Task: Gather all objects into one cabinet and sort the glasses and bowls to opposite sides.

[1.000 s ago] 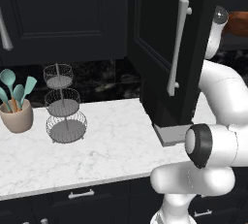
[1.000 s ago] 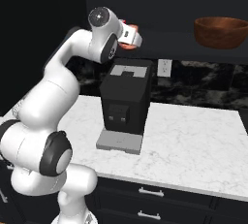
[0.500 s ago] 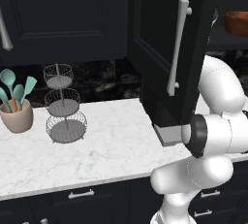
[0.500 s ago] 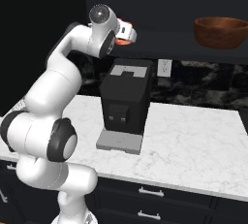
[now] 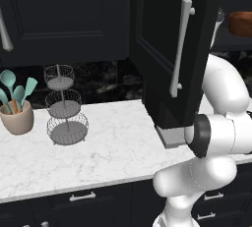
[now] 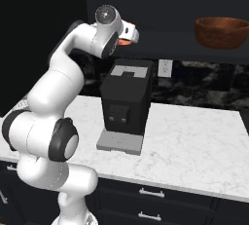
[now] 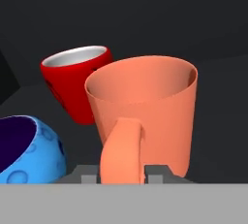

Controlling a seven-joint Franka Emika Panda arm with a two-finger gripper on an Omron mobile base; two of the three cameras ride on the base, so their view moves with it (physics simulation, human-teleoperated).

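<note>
**Orange cup gripped at the cabinet shelf**

I see the cabinet door (image 5: 177, 49) filling the upper middle of the left view. The brown bowl (image 6: 222, 31) sits upper right on the shelf. My gripper (image 7: 122, 174) clamps the orange cup (image 7: 145, 109) by its handle; red mug (image 7: 77, 80) behind-left, blue bowl (image 7: 26, 148) lower left.

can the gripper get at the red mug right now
Probably not directly: the orange cup sits right at the gripper, its handle between the fingertips, and the red mug stands behind it, with the blue bowl alongside.
</note>
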